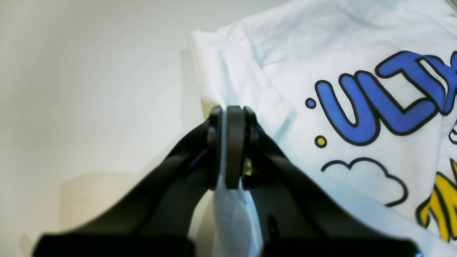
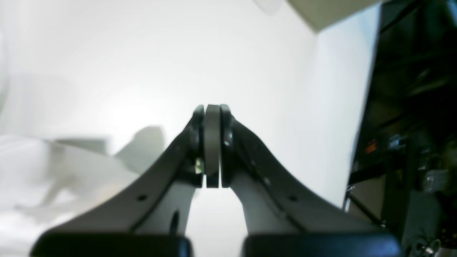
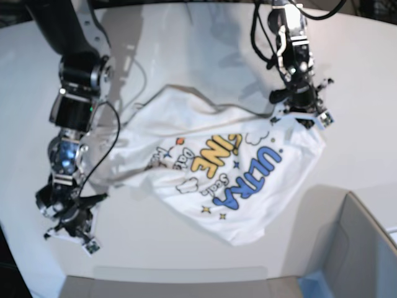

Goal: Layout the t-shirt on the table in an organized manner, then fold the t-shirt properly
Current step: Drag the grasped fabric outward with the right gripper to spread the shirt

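The white t-shirt (image 3: 211, 161) lies crumpled on the white table (image 3: 186, 49), its blue and yellow lettering face up. In the base view my left gripper (image 3: 301, 115) sits at the shirt's upper right edge. In the left wrist view this gripper (image 1: 224, 110) is shut on a fold of the t-shirt (image 1: 321, 71), with cloth running down between the pads. My right gripper (image 3: 68, 226) hovers off the shirt's lower left. In the right wrist view it (image 2: 212, 109) is shut with nothing between the pads, and blurred white cloth (image 2: 35, 171) lies to its left.
A grey open-topped bin (image 3: 366, 248) stands at the base view's lower right, close to the shirt's hem. Dark equipment (image 2: 410, 125) fills the right side of the right wrist view beyond the table's edge. Black cables hang beside both arms.
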